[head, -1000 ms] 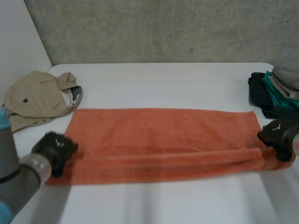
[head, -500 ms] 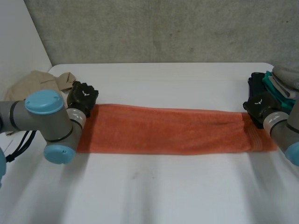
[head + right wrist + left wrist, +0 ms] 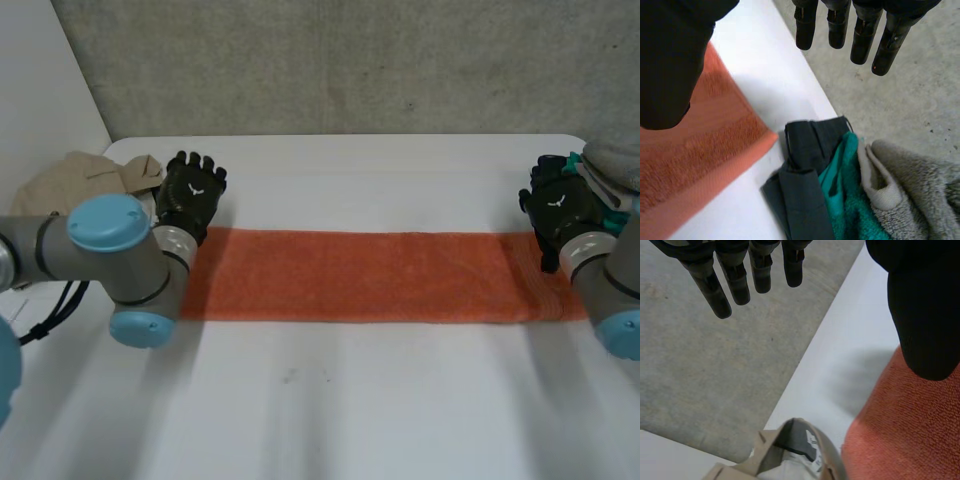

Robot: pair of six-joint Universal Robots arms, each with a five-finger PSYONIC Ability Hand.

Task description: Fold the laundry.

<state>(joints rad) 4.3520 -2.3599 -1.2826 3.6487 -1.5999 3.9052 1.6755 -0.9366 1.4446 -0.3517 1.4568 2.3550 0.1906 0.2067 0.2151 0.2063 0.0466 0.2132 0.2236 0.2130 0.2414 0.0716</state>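
One long orange terry towel (image 3: 360, 277), one crumpled beige garment (image 3: 78, 176), and three piled items: one dark grey cloth (image 3: 800, 195), one teal cloth (image 3: 846, 200), one fluffy light grey towel (image 3: 920, 185).

The orange towel (image 3: 360, 277) is nubby terry cloth, the white table (image 3: 350, 400) smooth and matt — the beige garment (image 3: 75, 178) a flat-woven cloth, the grey towel (image 3: 920, 185) fluffy — and the wall (image 3: 350, 60) rough concrete.

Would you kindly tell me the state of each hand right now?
Left hand: open, holding nothing.
Right hand: open, holding nothing.
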